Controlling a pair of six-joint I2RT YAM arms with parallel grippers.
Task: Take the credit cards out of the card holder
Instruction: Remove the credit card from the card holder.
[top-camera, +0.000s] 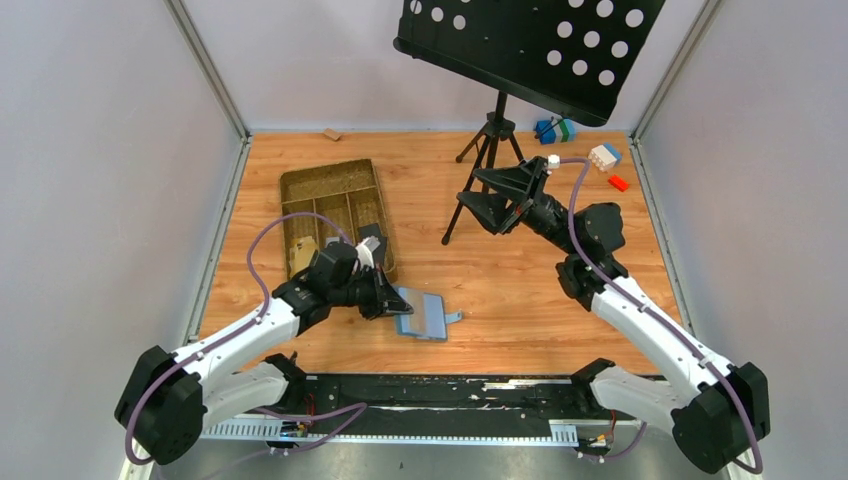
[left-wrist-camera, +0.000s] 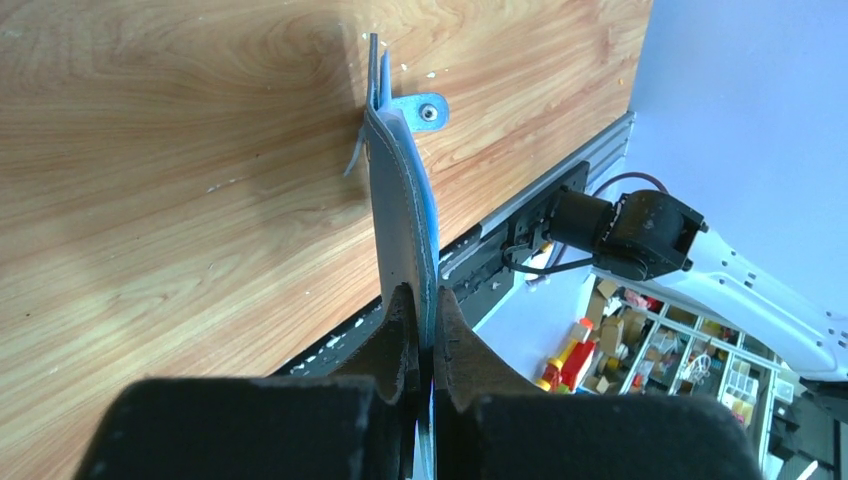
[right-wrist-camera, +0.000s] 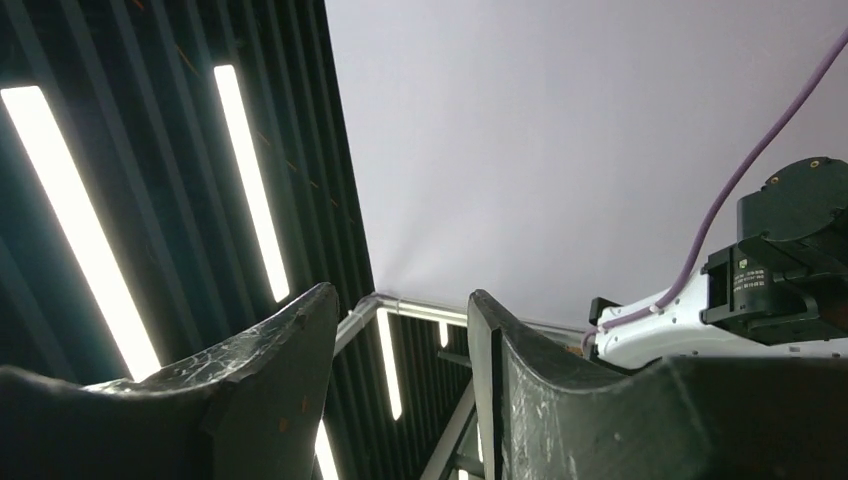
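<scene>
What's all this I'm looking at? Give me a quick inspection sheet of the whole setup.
Surface: wooden table.
Job's things: blue card holder, pinched at one edge; cards not clearly seen.
Clutter: brown tray, black music stand, toy blocks.
Grippers: left pincer shut on the card holder; right pincer open, raised, empty.
Cables: purple cable along each arm.
Surroundings: pale walls.

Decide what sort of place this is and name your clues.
Probably a robotics lab test cell: robot arms at a wooden table, pale enclosure walls around it, shelves of sorted toys.
</scene>
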